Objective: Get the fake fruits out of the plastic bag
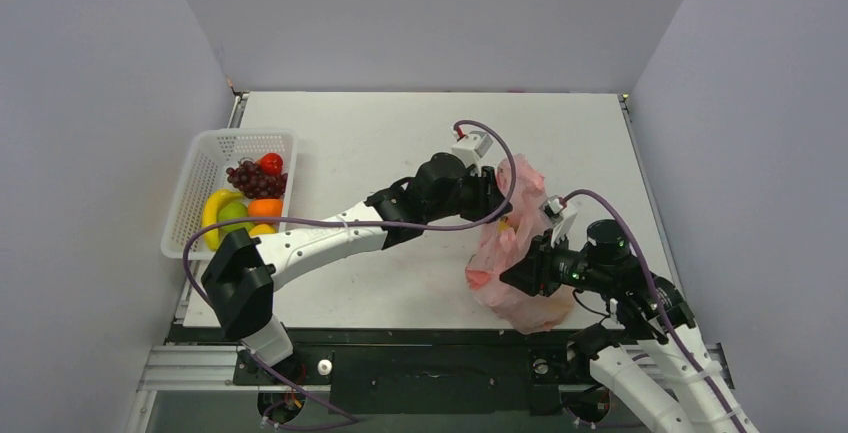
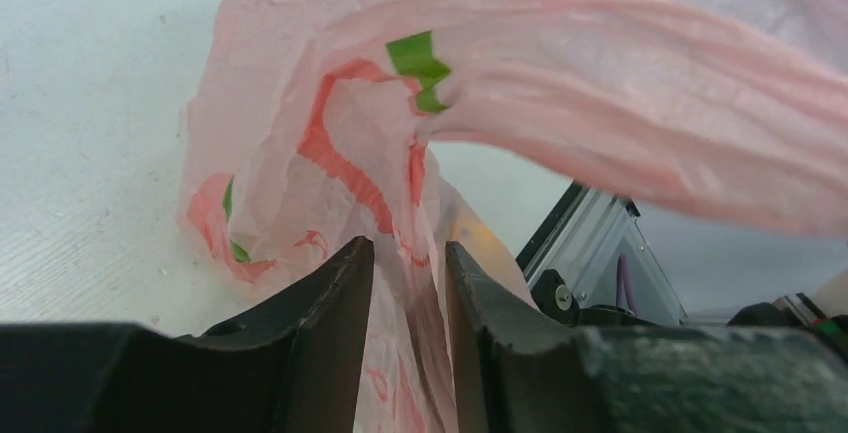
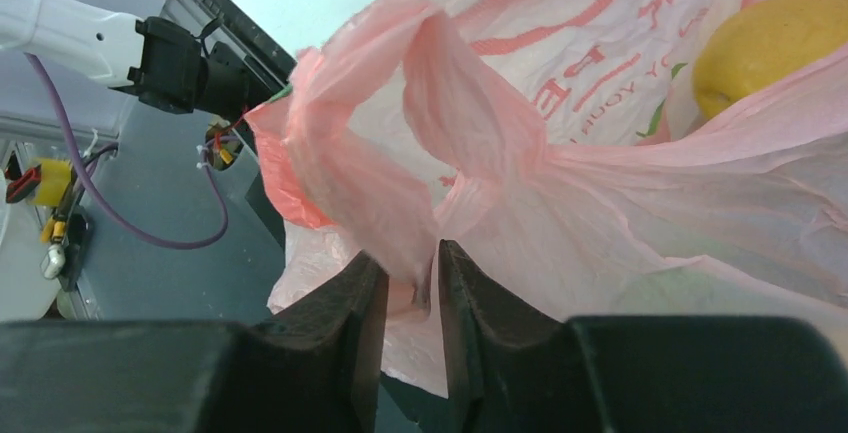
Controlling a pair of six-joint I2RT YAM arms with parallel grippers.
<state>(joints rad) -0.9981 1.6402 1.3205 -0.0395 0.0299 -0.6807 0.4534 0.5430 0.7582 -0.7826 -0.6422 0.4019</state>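
Note:
The pink plastic bag hangs stretched between my two grippers over the table's front right. My left gripper is closing on the bag's upper film; the wrist view shows film between its jaws. My right gripper is a little open around a fold of the bag, and the wrist view shows that fold between its jaws. A yellow lemon shows through the bag. Other fake fruits lie in the white basket: purple grapes, a red fruit, a banana, an orange.
The white mesh basket stands at the table's left edge. The left arm lies diagonally across the table's middle. A black rail runs along the front edge. Grey walls close in the left, back and right.

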